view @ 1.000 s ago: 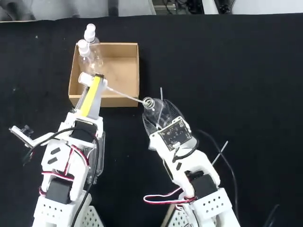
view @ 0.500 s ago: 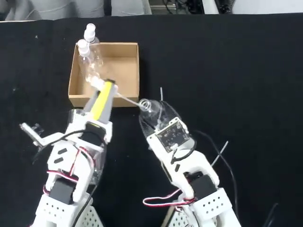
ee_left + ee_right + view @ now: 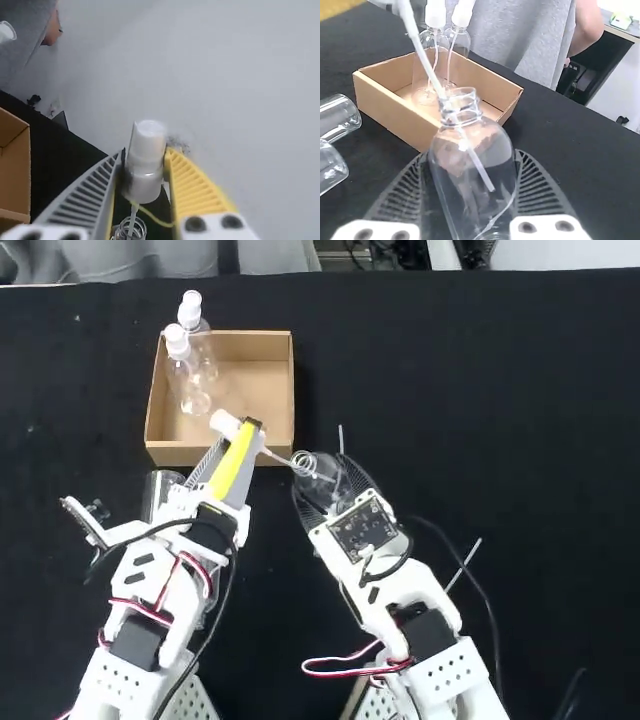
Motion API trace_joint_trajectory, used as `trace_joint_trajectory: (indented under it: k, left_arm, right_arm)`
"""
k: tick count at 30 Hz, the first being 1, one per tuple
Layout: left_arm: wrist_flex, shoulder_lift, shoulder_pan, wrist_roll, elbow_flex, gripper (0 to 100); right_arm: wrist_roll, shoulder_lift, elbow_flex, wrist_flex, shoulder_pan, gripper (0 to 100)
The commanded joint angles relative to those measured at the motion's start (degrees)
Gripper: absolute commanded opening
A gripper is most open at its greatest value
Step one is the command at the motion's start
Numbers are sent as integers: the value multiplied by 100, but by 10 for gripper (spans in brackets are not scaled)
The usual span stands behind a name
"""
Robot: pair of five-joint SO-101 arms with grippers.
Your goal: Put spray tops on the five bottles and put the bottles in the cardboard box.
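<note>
My right gripper (image 3: 470, 159) is shut on a clear open bottle (image 3: 471, 175), held tilted just in front of the cardboard box (image 3: 387, 107). My left gripper (image 3: 143, 162) is shut on a white spray top (image 3: 146, 150). Its long dip tube (image 3: 426, 67) slants down through the bottle's mouth (image 3: 460, 101). From above, the spray top (image 3: 226, 423) hangs over the middle of the box's near edge, and the bottle (image 3: 322, 483) sits right of the box (image 3: 272, 390). Two capped bottles (image 3: 186, 352) stand in the box's far left corner.
Two empty clear bottles (image 3: 334, 125) lie on the black table in front of the box, beside my left arm (image 3: 165, 485). Thin white tubes (image 3: 463, 565) lie to the right of my right arm. A person stands behind the table.
My left gripper carried the spray top from over the box's left side toward the middle of its near edge. The dip tube's end stays in the bottle's mouth. The right gripper shifted slightly left.
</note>
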Motion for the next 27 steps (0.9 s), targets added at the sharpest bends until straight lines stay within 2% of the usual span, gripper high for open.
trace_joint_trajectory:
  k: [1,4,27]
  left_arm:
    - [0,-18,330,-387,13,29]
    - [9,-18,426,-659,22,29]
    - [35,-18,409,-686,22,48]
  right_arm:
    - [44,-92,-4,-141,-114,70]
    - [44,-92,-4,-97,-114,70]
    - [53,-92,-4,-18,-123,70]
